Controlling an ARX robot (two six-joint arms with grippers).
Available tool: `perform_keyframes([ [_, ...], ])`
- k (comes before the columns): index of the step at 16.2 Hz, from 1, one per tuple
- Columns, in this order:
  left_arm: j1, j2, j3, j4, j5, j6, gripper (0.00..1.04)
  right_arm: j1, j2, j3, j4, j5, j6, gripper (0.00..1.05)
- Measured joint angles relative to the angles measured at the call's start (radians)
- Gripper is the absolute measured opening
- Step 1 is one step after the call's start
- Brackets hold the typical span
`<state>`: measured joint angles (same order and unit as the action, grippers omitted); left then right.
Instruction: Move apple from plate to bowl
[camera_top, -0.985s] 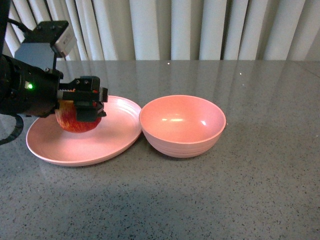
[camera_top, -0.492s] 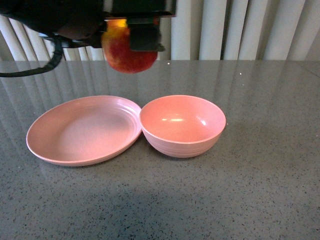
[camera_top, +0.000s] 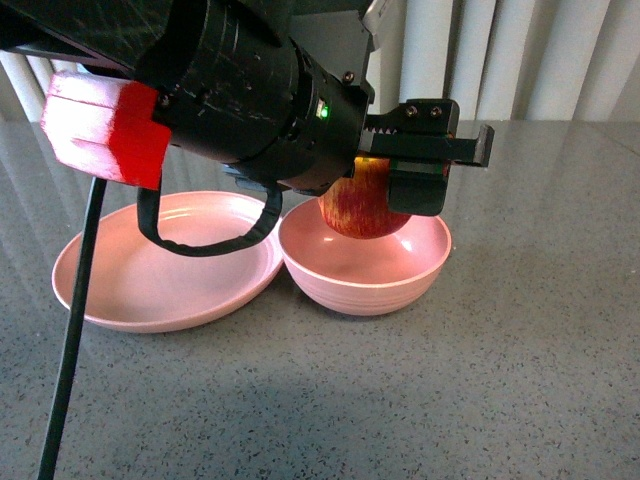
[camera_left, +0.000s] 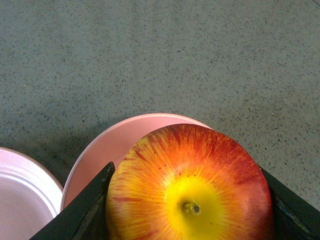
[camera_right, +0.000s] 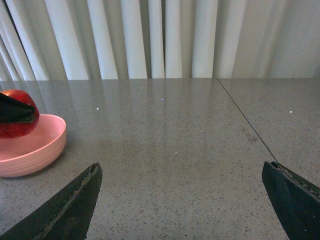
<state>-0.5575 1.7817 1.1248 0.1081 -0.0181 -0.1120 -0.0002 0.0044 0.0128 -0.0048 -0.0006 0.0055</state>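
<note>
We have the squat red apple with its yellow-orange top (camera_top: 355, 210) pinched between the left fingers (camera_top: 417, 190), one on each flank, stem upward as the left wrist view shows. It hangs over the hollow of the deep, round, glossy pink bowl (camera_top: 360, 290), low near the rim, and we cannot tell whether its underside touches the bowl's floor. The wide, shallow pink plate (camera_top: 150, 295) lies bare beside the bowl, rim against rim, on the grey speckled table (camera_top: 500, 380). The right fingers (camera_right: 70, 205) are spread wide and empty, well apart from all this.

The main risk we see is letting go too high. A round, firm apple dropped onto a hard curved wall could bounce, bruise or rock the bowl. The apple seems to sit roughly over the bowl's centre, but it might still strike the slope and roll.

Going lower carries its own danger. The near finger hangs just above the rim and could catch it, tipping or shoving a bowl that looks light, and the plate with it.

If one finger sticks on opening, the apple could be dragged sideways. The black cable loop (camera_top: 205, 240) dangling over the plate might also snag the plate's rim as the arm pulls away.
</note>
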Motion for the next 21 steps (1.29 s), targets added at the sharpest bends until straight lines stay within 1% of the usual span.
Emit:
perform_keyframes([
  [4, 0.000, 0.059, 0.021, 0.011, -0.005, -0.019, 0.68, 0.000, 0.000, 0.000, 0.000, 0.000, 0.000, 0.98],
  [16, 0.003, 0.110, 0.027, 0.026, -0.005, -0.039, 0.68, 0.000, 0.000, 0.000, 0.000, 0.000, 0.000, 0.98],
  [17, 0.004, 0.110, 0.027, 0.027, -0.005, -0.042, 0.76, 0.000, 0.000, 0.000, 0.000, 0.000, 0.000, 0.98],
  [18, 0.005, 0.110, 0.027, 0.028, -0.005, -0.042, 0.88, 0.000, 0.000, 0.000, 0.000, 0.000, 0.000, 0.98],
  [19, 0.008, 0.110, 0.027, 0.028, -0.005, -0.042, 0.97, 0.000, 0.000, 0.000, 0.000, 0.000, 0.000, 0.98],
  [20, 0.010, 0.109, 0.027, 0.027, -0.006, -0.042, 0.99, 0.000, 0.000, 0.000, 0.000, 0.000, 0.000, 0.98],
  [21, 0.014, 0.106, 0.027, 0.026, -0.006, -0.045, 0.97, 0.000, 0.000, 0.000, 0.000, 0.000, 0.000, 0.98],
])
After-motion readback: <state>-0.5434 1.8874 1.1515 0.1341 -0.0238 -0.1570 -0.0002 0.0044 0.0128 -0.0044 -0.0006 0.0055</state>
